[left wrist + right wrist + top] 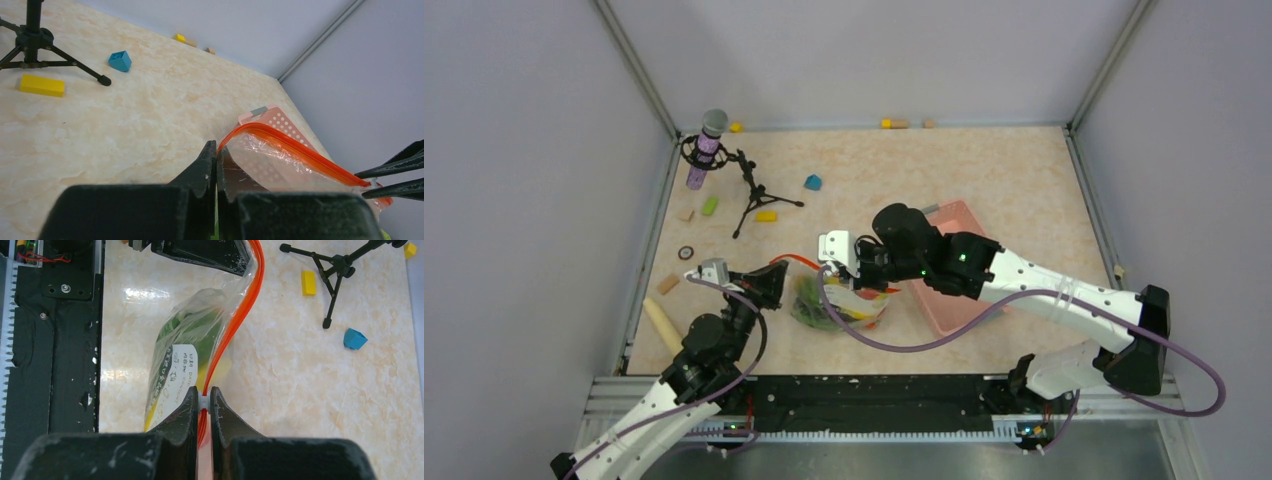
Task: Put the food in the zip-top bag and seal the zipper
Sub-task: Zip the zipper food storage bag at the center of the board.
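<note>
The zip-top bag [839, 302] hangs between both grippers just above the table, near the front middle. Green food [187, 332] and a yellow piece [222, 369] show through its clear plastic. The orange-red zipper [239, 315] runs in a slack curve from one gripper to the other. My left gripper [216, 150] is shut on the bag's corner at the zipper's end. My right gripper [203, 399] is shut on the small white slider tab [203, 400] of the zipper. In the left wrist view the zipper [295, 149] stretches toward the right gripper's fingers [395, 175].
A pink slatted basket [959, 218] lies under my right arm. A black tripod [749, 190] with a purple microphone [704, 150] stands at the back left. Near it lie a yellow block [766, 215], a blue block [813, 182] and a green piece [710, 205]. Wooden blocks [668, 284] line the left edge.
</note>
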`<state>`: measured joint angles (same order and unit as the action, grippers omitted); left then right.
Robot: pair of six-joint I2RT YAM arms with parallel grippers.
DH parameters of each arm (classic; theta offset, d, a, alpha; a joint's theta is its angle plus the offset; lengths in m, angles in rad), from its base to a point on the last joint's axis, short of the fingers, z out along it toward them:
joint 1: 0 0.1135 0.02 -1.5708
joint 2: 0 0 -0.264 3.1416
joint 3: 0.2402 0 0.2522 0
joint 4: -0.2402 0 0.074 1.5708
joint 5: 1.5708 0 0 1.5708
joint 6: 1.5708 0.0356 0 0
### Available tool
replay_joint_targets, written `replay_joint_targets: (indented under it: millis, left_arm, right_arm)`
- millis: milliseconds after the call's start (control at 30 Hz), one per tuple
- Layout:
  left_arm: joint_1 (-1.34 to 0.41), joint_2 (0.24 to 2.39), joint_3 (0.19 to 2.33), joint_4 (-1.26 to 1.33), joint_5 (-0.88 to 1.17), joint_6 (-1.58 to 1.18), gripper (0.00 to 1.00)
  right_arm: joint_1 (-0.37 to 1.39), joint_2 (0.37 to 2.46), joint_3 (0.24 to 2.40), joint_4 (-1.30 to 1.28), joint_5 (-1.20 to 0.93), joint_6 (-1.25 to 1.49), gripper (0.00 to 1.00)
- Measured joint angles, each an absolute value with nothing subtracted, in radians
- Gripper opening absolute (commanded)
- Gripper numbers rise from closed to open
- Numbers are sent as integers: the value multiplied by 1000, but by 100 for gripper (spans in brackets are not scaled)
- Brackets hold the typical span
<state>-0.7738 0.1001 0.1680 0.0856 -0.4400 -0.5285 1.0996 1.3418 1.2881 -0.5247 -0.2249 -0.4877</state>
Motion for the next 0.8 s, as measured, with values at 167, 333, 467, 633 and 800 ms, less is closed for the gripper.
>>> replay_joint_targets:
  millis: [167,333,467,633,800]
  left_arm:
    - [-774,100,168,75,-483,-552,0]
    - [-774,100,168,66,-522,-561,0]
    - [-774,100,168,55,-550,-574,0]
    - [-774,100,168,45,-582,-582,0]
    - [-774,100,168,36,-616,-590,0]
  right_arm:
    - [1100,1342,1288,-525,-224,-490,0]
    - [1100,1342,1288,-526,-221,-490,0]
    - [1100,1342,1288,-530,-218,-491,0]
    - [1100,1342,1288,-541,-210,-496,0]
    - [1100,1342,1288,-543,-205,-498,0]
